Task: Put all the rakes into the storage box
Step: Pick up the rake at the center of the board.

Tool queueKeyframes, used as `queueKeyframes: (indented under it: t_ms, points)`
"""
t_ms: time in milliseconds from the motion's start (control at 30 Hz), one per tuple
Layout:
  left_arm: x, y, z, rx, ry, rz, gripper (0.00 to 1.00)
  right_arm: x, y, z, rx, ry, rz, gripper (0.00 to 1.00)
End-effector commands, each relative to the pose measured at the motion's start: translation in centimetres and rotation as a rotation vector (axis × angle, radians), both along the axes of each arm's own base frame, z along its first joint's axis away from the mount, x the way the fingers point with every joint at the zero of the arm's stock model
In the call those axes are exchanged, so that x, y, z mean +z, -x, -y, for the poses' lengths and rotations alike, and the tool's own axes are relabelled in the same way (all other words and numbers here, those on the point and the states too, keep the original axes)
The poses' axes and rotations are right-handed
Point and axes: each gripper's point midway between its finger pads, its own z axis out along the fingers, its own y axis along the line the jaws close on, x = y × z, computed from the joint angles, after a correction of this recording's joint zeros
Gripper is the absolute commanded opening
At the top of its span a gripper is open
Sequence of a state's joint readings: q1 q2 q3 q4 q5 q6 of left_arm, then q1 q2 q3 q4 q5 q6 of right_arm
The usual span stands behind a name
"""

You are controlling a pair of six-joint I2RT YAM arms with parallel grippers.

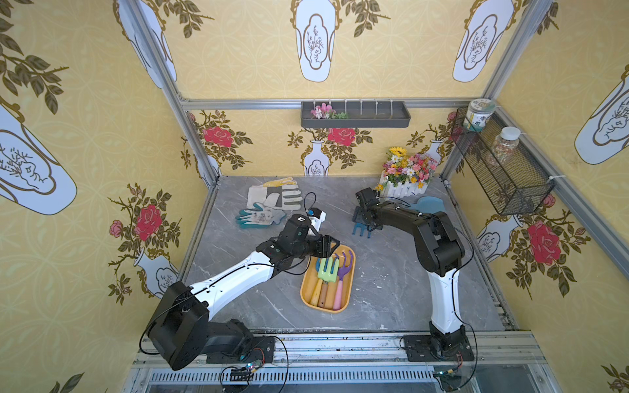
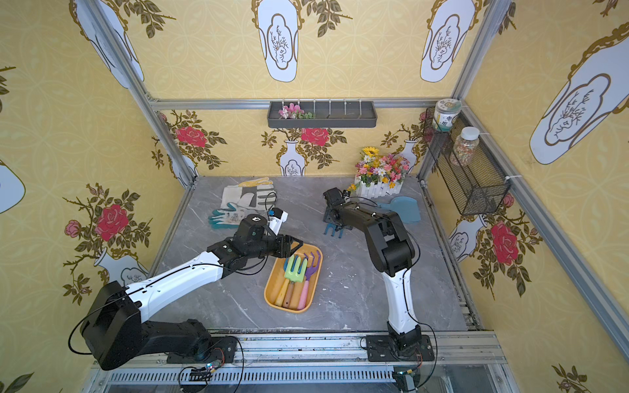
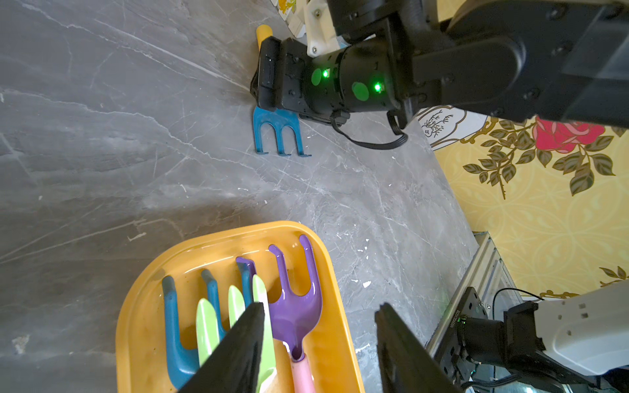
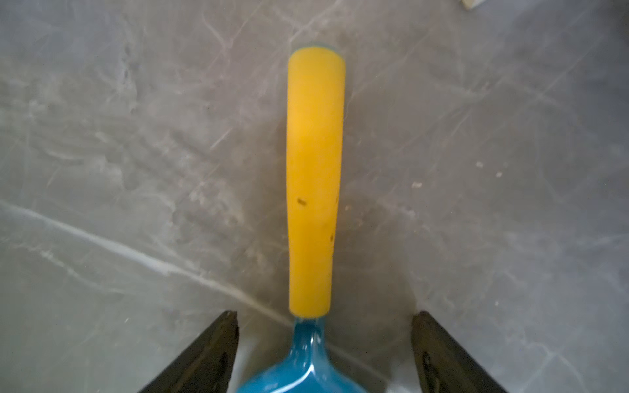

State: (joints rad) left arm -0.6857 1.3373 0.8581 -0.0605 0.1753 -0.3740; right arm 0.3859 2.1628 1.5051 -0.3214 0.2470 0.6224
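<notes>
The rake (image 4: 315,183) has a blue pronged head (image 3: 277,131) and a yellow handle, and lies flat on the grey table (image 1: 361,230) (image 2: 333,230). My right gripper (image 4: 325,314) is low over it, open, its jaws standing either side of the blue neck with a gap on both sides. The storage box (image 1: 326,309) (image 2: 289,309) (image 3: 218,234) is a yellow-orange tray nearer the front, holding a green, a blue and a purple hand tool. My left gripper (image 3: 320,306) (image 1: 332,250) hovers over the tray's far end, open and empty.
Two pairs of work gloves (image 1: 272,204) lie at the back left. A white-fenced flower box (image 1: 405,177) and a blue scoop (image 1: 429,206) sit at the back right. A dark grey trough (image 1: 355,115) and a wire basket (image 1: 503,170) hang on the walls.
</notes>
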Motion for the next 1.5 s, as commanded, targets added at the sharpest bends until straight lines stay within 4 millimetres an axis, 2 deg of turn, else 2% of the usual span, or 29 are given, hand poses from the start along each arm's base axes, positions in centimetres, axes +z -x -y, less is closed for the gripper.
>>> queueKeyframes:
  t_ms: [0,67,167,300,500,733,933,1067,1100,1133,1300,1467]
  points:
    - [0.4,-0.3,0.0,0.004,0.004,0.03,0.57,-2.2,2.0,-0.1,0.048,0.019,-0.105,0.6]
    - [0.4,-0.4,-0.2,0.01,0.001,0.036,0.57,-2.7,2.9,-0.2,0.055,0.011,-0.121,0.42]
    - [0.4,-0.5,-0.2,0.013,-0.001,0.039,0.57,-3.0,4.3,-0.3,0.055,-0.024,-0.126,0.22]
    - [0.3,-0.7,0.0,0.011,0.003,0.039,0.57,-1.9,5.6,-0.8,0.071,-0.095,-0.099,0.0]
    - [-0.1,-0.8,0.2,0.007,0.021,0.019,0.58,1.9,7.6,-1.7,0.13,-0.228,-0.003,0.0]
    - [-0.1,-0.7,0.3,0.001,0.051,0.011,0.58,5.8,10.6,-3.2,0.293,-0.336,0.07,0.0]
    - [0.7,-1.1,-0.1,-0.019,0.163,-0.016,0.59,11.0,13.5,-6.4,0.544,-0.493,0.158,0.0]
    - [1.1,-2.0,-0.8,-0.006,0.251,-0.057,0.66,14.2,16.1,-9.3,0.727,-0.607,0.172,0.0]
    - [1.0,-2.1,-0.8,-0.008,0.249,-0.06,0.75,14.6,16.6,-9.8,0.756,-0.622,0.169,0.0]
    - [0.9,-2.1,-0.7,-0.01,0.246,-0.065,1.0,14.9,17.2,-10.3,0.787,-0.629,0.16,0.0]
    - [1.8,-2.0,-0.7,-0.028,0.251,-0.025,1.0,15.3,19.0,-12.1,0.871,-0.636,0.123,0.0]
    - [1.0,-2.2,-1.3,-0.006,0.195,-0.021,1.0,15.8,19.4,-12.9,0.908,-0.677,0.122,0.0]
